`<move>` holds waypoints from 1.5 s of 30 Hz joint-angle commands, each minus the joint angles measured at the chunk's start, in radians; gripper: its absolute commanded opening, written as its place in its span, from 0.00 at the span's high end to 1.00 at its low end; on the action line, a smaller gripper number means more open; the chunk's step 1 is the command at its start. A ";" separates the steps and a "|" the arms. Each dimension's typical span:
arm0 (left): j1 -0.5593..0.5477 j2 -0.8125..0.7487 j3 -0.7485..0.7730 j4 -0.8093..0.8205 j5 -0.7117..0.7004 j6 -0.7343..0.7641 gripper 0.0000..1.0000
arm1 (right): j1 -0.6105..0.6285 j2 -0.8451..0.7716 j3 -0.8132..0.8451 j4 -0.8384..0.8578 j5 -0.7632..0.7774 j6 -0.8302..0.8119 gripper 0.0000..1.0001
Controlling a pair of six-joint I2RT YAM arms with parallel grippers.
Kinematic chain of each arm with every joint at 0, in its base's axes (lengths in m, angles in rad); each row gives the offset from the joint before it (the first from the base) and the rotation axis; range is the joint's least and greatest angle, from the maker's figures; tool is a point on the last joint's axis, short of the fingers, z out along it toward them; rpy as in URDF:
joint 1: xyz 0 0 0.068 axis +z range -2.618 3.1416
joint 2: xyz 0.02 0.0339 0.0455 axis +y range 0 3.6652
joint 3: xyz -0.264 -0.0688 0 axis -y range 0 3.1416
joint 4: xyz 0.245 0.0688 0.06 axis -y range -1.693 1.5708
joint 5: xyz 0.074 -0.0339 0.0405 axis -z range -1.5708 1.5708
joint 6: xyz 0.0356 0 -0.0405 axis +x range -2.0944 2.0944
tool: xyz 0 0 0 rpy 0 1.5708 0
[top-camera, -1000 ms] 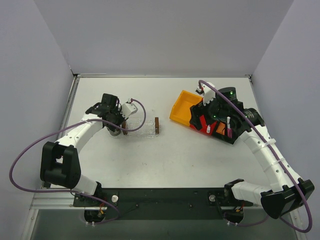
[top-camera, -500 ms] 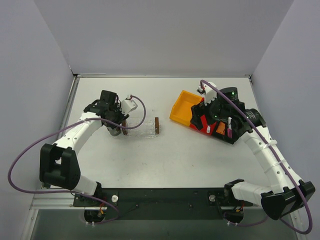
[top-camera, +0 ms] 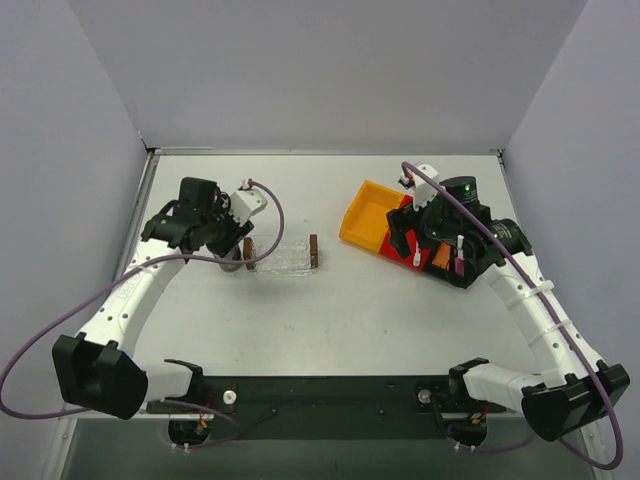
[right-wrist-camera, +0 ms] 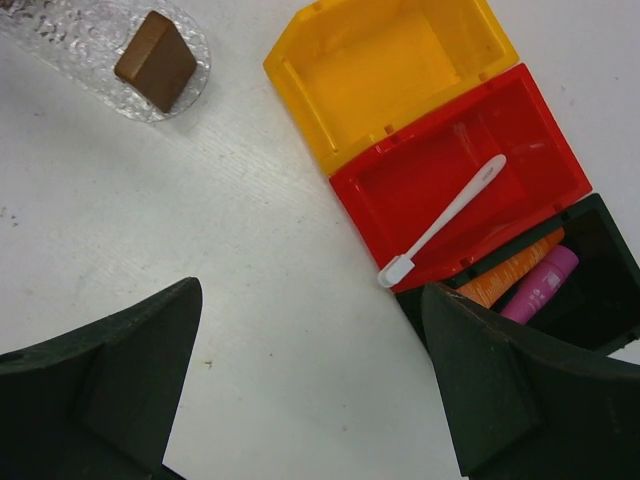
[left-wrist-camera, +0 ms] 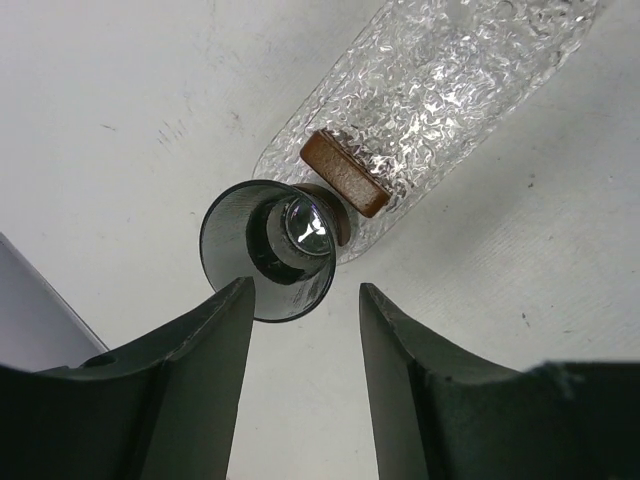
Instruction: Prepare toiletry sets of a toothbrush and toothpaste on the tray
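Note:
The clear tray (top-camera: 285,255) with a brown block at each end lies left of centre, with nothing in it that I can see. It also shows in the left wrist view (left-wrist-camera: 450,80) and the right wrist view (right-wrist-camera: 80,35). The white toothbrush (right-wrist-camera: 445,220) lies in the red bin (right-wrist-camera: 520,130). The orange toothpaste (right-wrist-camera: 510,270) and pink toothpaste (right-wrist-camera: 540,285) lie in a black bin (right-wrist-camera: 600,250). My left gripper (left-wrist-camera: 304,290) is open and empty beside the tray's left end. My right gripper (right-wrist-camera: 310,295) is open wide and empty, above the bins.
A yellow bin (right-wrist-camera: 400,60) adjoins the red one. A small dark round cup (left-wrist-camera: 268,250) stands against the tray's left end block (left-wrist-camera: 345,172), just ahead of my left fingers. Grey walls close in the table on three sides.
My left gripper has risen, still by the tray's left end, and its arm has swung outward. The right gripper has barely shifted over the bins.

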 commanded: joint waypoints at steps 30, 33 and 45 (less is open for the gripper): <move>-0.003 -0.525 -0.166 0.164 0.081 -0.265 0.09 | -0.300 -0.083 -0.176 0.055 0.087 -0.006 0.14; -0.002 -0.540 -0.178 0.175 0.095 -0.279 0.09 | -0.314 -0.086 -0.192 0.066 0.085 0.000 0.14; -0.002 -0.565 -0.243 0.207 0.135 -0.354 0.09 | -0.331 -0.040 -0.239 0.149 0.191 -0.023 0.15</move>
